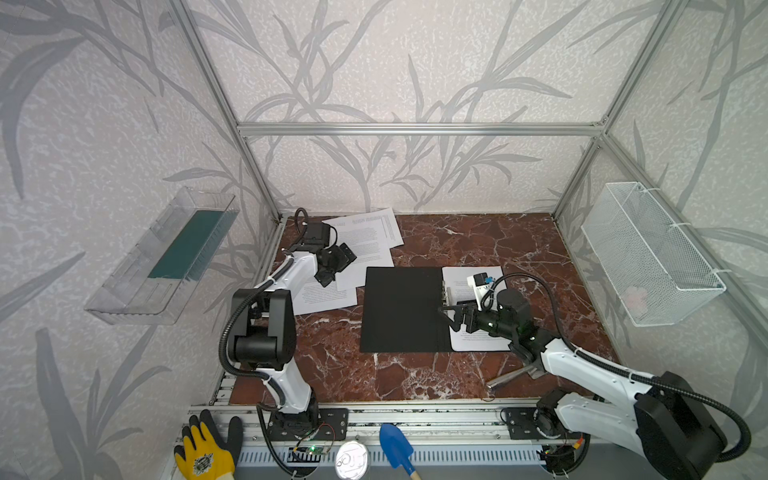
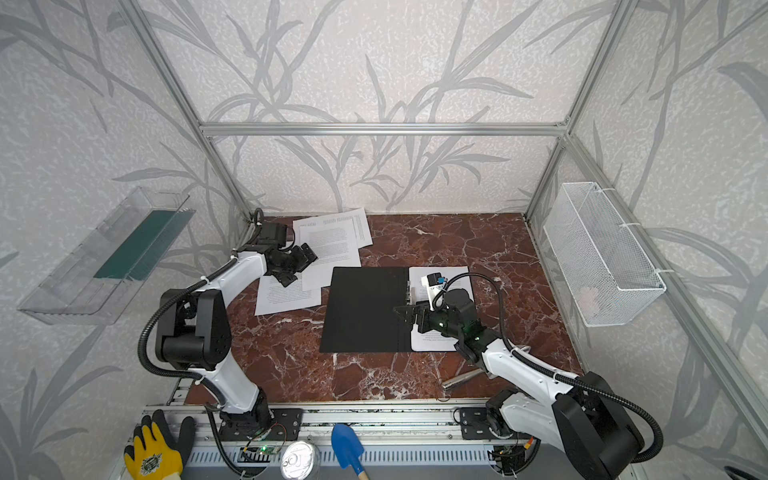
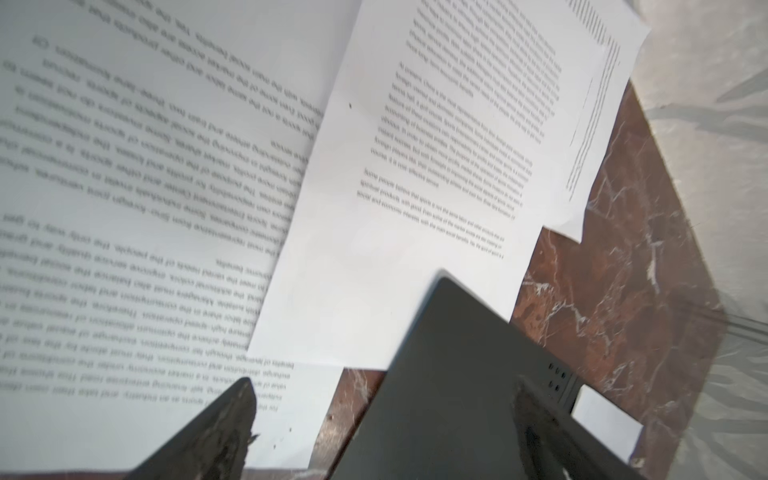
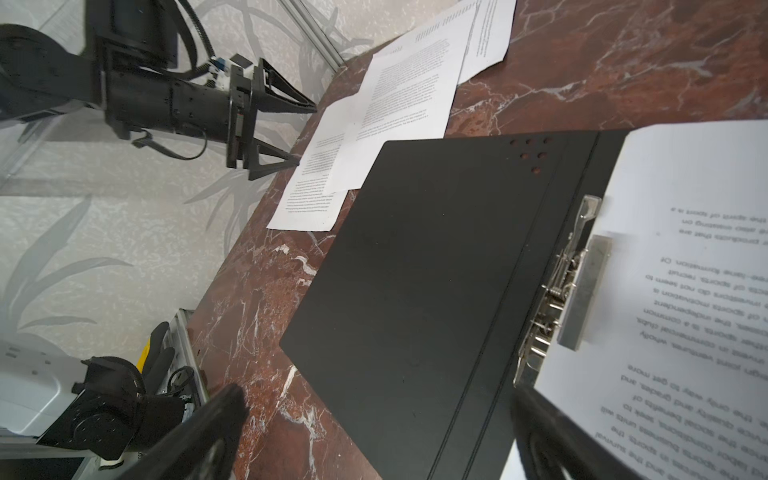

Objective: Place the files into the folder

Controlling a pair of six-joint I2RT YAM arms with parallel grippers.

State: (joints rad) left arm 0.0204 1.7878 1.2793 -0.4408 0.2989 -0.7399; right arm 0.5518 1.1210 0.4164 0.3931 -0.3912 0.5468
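My left hand (image 1: 334, 265) has its jaws spread wide with nothing between them. The right wrist view catches it side-on and seemingly raised off the paper, though I cannot say by how much. From its own wrist camera I see both fingers (image 3: 224, 419) well apart.

Directly beneath this hand lie the loose files (image 1: 365, 245), a fanned, overlapping pile of printed white sheets at the far left of the bench (image 1: 478, 241), in sight in both top views (image 2: 332, 249). The nearest of them reaches the folder.

My right hand (image 1: 449, 319) is also fully open and grips nothing. It hovers over the spine area of the folder (image 1: 401, 309), just beside the metal clip (image 4: 582, 286). Neither fingertip touches the cover.

The folder lies open and flat in the middle of the bench, black inside facing up. Its far left corner overlaps the edge of one loose sheet, as the left wrist view shows. On its right half rests the filed sheet (image 4: 685, 249), printed side up, with the clip's metal bar lying across its inner edge.

Further out, a clear tray (image 1: 166, 257) hangs on the left wall and a white wire basket (image 1: 648, 253) on the right wall. On the front rail sit a yellow glove (image 1: 203, 453), a tin can (image 1: 352, 460) and a blue trowel (image 1: 395, 446).
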